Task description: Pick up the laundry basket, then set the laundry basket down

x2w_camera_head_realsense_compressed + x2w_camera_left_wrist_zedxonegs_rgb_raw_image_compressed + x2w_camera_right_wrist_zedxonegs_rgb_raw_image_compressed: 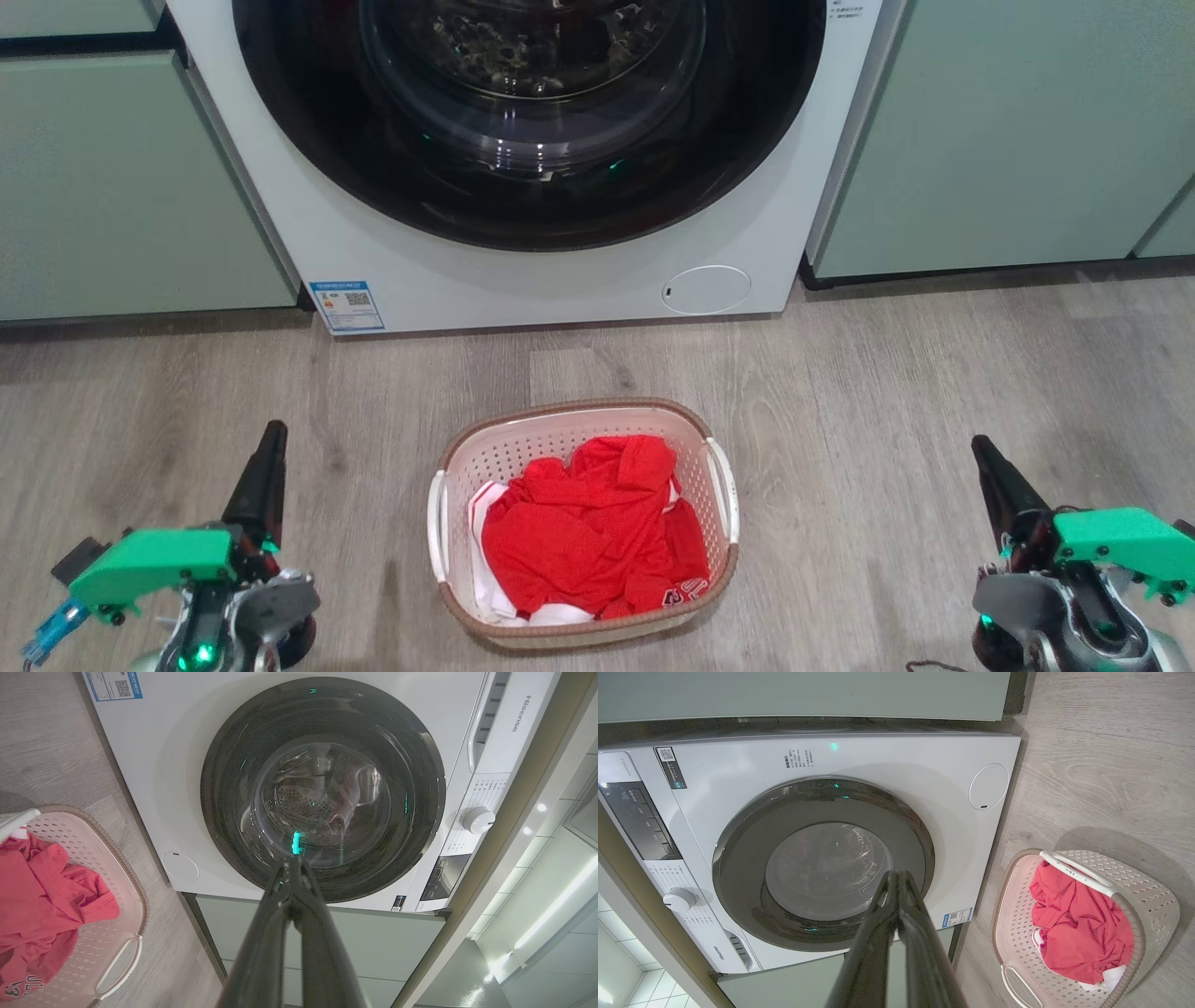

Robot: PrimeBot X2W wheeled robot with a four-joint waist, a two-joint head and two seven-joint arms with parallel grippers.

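The laundry basket (pixel 551 439) stands on the wood floor in front of the washer, cream with perforated walls, a brown rim and white side handles, holding red and white clothes. It also lies at the left edge of the left wrist view (pixel 112 933) and at the lower right of the right wrist view (pixel 1148 891). My left gripper (pixel 274 431) is shut and empty, well left of the basket, fingers pointing toward the washer. On the far side, my right gripper (pixel 978 443) is shut and empty, well right of it. Both wrist views show closed fingertips, left (pixel 293 861) and right (pixel 896 875).
A white front-loading washer (pixel 392 243) with a dark round door stands just behind the basket, flanked by pale green cabinets (pixel 112 187). Grey wood floor (pixel 840 420) spreads around the basket and between it and each gripper.
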